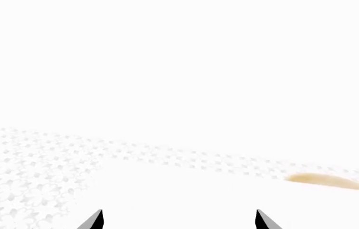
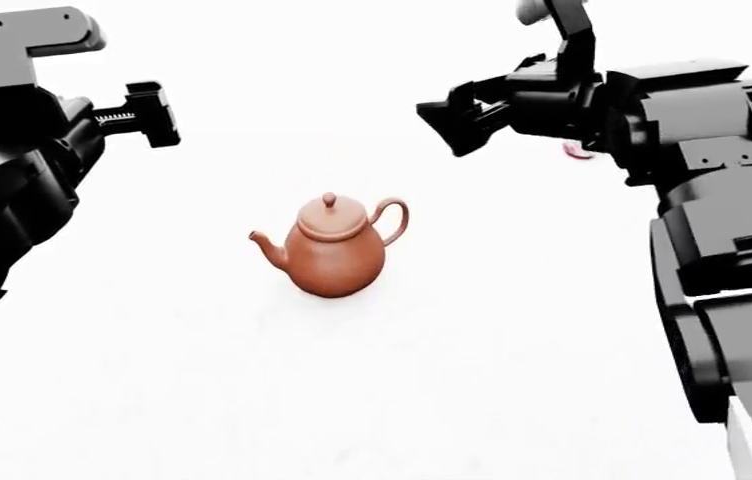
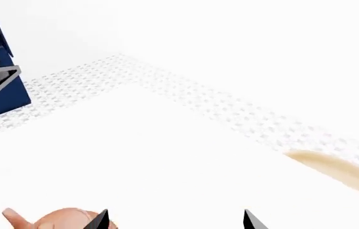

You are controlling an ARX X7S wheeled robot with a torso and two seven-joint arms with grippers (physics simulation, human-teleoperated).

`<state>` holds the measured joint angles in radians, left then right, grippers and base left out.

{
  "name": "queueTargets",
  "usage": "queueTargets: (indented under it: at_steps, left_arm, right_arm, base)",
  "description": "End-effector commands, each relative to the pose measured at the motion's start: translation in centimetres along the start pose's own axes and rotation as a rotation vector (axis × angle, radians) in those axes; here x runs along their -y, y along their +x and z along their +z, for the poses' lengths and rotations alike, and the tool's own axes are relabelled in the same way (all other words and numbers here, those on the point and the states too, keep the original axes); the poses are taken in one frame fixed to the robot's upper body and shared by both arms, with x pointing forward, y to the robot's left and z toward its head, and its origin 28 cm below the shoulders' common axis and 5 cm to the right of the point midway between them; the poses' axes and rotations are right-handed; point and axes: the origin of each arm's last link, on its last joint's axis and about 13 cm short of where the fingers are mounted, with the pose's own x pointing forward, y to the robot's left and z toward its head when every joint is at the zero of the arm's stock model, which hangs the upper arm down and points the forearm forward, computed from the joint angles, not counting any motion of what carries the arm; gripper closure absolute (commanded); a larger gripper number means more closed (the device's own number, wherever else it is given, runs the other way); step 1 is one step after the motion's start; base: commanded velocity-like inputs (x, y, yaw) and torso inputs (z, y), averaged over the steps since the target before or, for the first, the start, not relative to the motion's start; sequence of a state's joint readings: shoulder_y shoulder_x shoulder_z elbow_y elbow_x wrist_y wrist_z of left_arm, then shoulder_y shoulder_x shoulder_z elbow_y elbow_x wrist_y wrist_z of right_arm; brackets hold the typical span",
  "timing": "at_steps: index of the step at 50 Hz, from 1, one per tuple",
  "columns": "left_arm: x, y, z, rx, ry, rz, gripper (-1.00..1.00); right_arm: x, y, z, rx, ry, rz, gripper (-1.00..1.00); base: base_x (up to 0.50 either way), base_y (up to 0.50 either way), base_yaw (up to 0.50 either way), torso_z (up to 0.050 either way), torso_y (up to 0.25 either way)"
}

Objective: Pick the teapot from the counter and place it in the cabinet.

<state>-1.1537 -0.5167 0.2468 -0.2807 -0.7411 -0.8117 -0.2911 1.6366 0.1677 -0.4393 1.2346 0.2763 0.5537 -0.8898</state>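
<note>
A broad white counter [image 2: 483, 380] fills the head view, its plain top bare around one small thing. Beyond the counter's far edge, the right wrist view shows white patterned floor tiles [image 3: 230, 107] and a dark navy-blue cabinet [image 3: 4, 90] standing on them, well apart from the counter.

Two dark robot arms reach in over the counter from either side. The left gripper [image 2: 149, 113] hangs above the counter's left part, and the right gripper [image 2: 463, 120] above its right part. Both are raised and hold nothing. In each wrist view the two black fingertips sit wide apart, so both pincers are spread.

The teapot [image 2: 333, 248], terracotta brown with a knobbed lid, stands upright near the middle of the counter, between the two grippers and touching neither. Its spout points toward the left arm's side.
</note>
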Motion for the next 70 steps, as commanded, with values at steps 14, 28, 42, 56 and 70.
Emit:
queueTargets:
  at_steps: [14,28,42,56,70]
  left_arm:
    - [0.1,0.1,-0.3,-0.013,-0.005,-0.008,-1.00]
    - [0.1,0.2,-0.3,-0.018,-0.013,-0.006,-1.00]
    - [0.1,0.3,-0.4,-0.020,-0.013,-0.006,-1.00]
    - [0.1,0.2,-0.4,-0.020,-0.013,-0.005,-1.00]
    - [0.1,0.2,-0.4,-0.020,-0.012,-0.005,-1.00]
  right_arm:
    - [0.4,0.1,-1.5,-0.120,-0.014,0.234,-1.00]
    - [-0.3,1.2,-1.5,-0.147,-0.052,0.355,-1.00]
    - [-0.1,1.3,-2.7,-0.176,-0.034,0.286,-1.00]
    - [0.1,1.4,-2.7,-0.126,-0.078,0.219,-1.00]
    - [0.3,1.0,-3.0,-0.106,-0.003,0.426,-1.00]
  base:
    - [0.00,0.00,0.00,0.000,0.000]
    - [0.00,0.00,0.00,0.000,0.000]
    - [0.00,0.00,0.00,0.000,0.000]
    - [0.00,0.00,0.00,0.000,0.000]
    - [0.00,0.00,0.00,0.000,0.000]
